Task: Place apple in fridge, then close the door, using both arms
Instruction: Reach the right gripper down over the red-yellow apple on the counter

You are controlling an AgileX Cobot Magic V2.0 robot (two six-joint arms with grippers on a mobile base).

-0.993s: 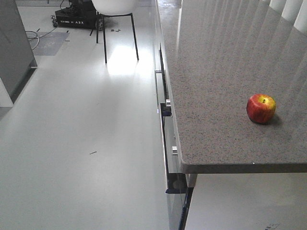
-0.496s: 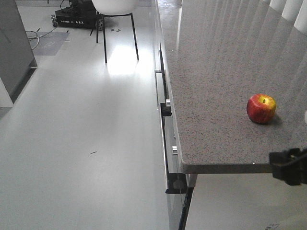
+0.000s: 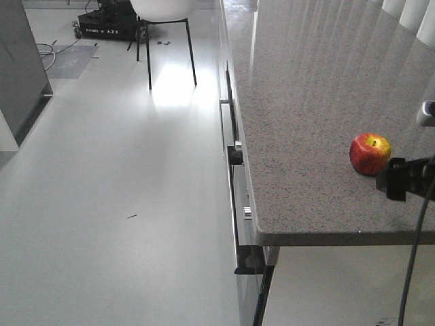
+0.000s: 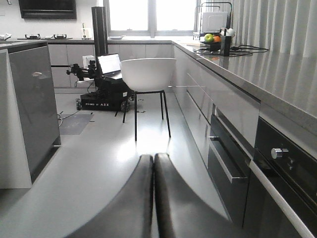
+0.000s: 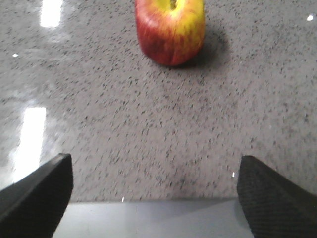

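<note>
step: pre-grasp on the apple, my read. Pick not yet done; fridge + door steps not begun.
apple: round red apple w/ yellow streaks (image 3: pixel 370 154) sits upright on the speckled grey granite countertop (image 3: pixel 306 102), right side, near its front edge. Nothing touches it.
R tool: black right gripper (image 5: pixel 153 166), fingers wide apart, empty, at the counter's near edge. Wrist view: apple lies ahead, roughly centred betw the finger lines, clear counter in betw.
L tool: black left gripper (image 4: pixel 153 161), fingers pressed together, empty, high over the pale floor, pointing down the aisle toward the white chair (image 4: pixel 148 74).
fridge: can't ID it for sure in these views.
next: R arm needs to go fwd till its fingers straddle the apple at mid-height, then clamp. Round fruit, so it could roll if one finger lands first; keep it centred.
</note>
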